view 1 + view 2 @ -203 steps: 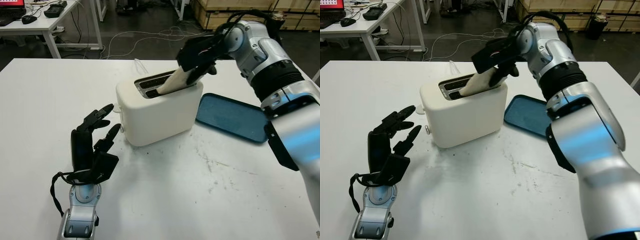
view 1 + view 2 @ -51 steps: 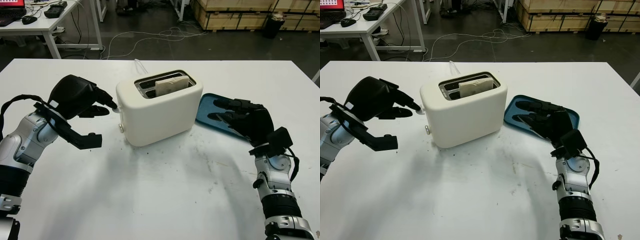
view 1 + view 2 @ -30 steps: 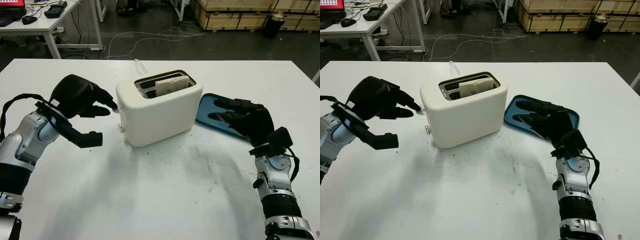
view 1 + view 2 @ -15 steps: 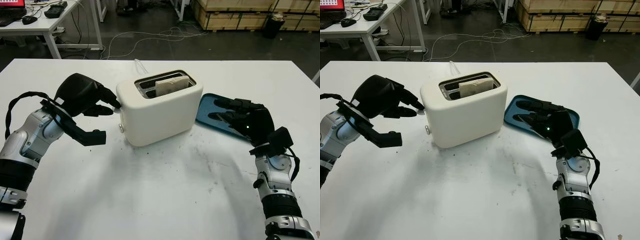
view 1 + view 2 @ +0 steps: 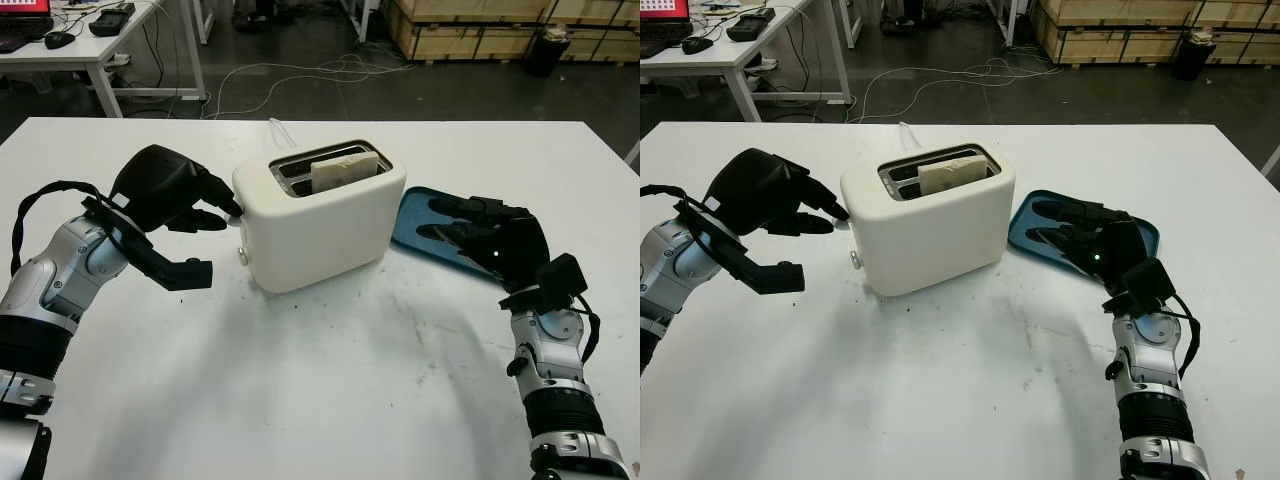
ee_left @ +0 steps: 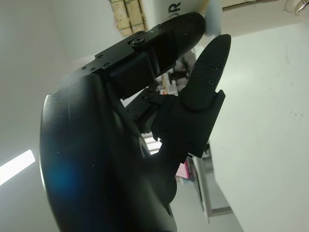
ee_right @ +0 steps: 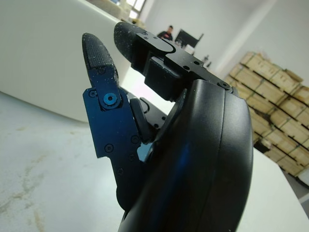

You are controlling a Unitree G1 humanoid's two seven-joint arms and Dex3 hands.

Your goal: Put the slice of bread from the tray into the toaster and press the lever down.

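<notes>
While the slice of bread stands upright in the toaster's slot, about half of it above the rim, my left robot hand is at the narrow end of the toaster, holding nothing. Its fingertips point along the toaster's long axis and reach the small white lever on that end face; I cannot tell whether they press on it or only sit just above it. The lever lies straight ahead of those fingertips, and its travel runs downward along the end face, so I judge the next move to be a push toward the desk, not a further reach. My right robot hand is open, over the blue tray on the toaster's other side, well away from the lever; the left is plainly the nearer one.
</notes>
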